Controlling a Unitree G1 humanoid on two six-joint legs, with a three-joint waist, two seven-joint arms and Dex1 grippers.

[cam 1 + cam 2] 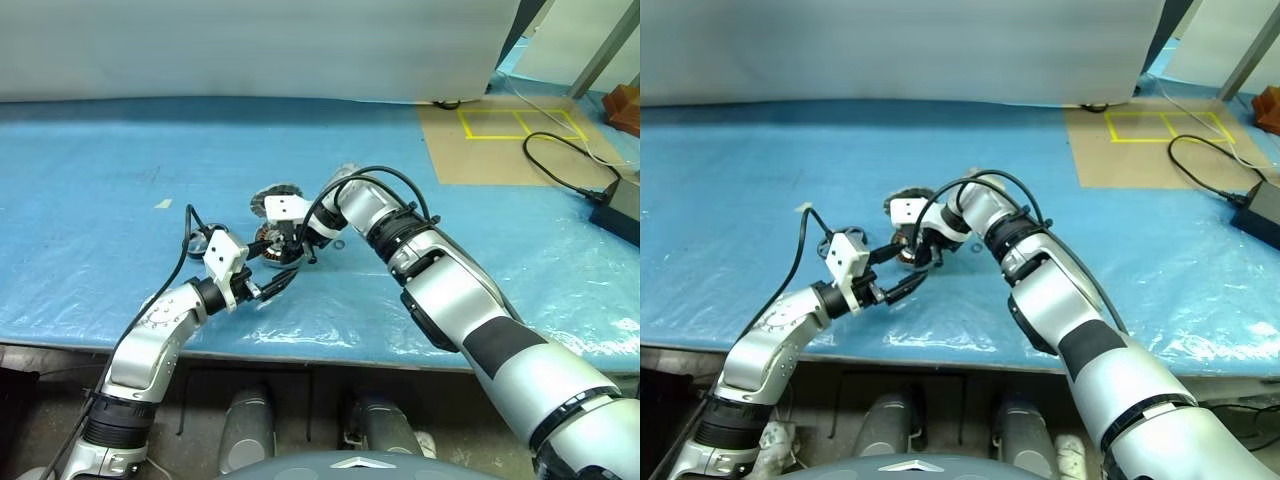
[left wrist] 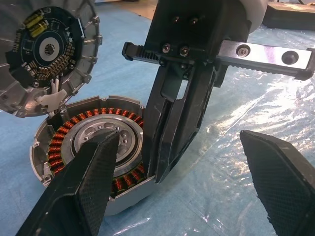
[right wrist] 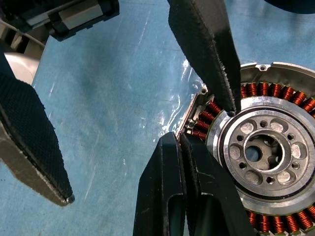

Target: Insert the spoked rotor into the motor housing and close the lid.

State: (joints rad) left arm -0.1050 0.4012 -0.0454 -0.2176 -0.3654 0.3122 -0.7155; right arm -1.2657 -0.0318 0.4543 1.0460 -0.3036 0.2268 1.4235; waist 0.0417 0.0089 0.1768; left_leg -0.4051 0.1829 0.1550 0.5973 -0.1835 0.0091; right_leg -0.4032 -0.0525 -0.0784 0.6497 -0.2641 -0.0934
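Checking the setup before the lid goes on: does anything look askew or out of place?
The lid is not flat: it stands tilted on edge against the rim of the motor housing, its electronics side showing. The shut right gripper rests at the housing's rim; the open left gripper flanks it.

Blue plastic sheet [image 1: 120, 200] over table; black cable [image 1: 560, 165] on cardboard [image 1: 500, 150].

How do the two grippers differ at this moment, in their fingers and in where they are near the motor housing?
The left gripper stands open, its fingers wide apart; the right gripper is shut, fingers pressed together. The left one points roughly level toward the motor housing; the right one angles steeply down at the housing's rim. Both carry black fingers and hold nothing.
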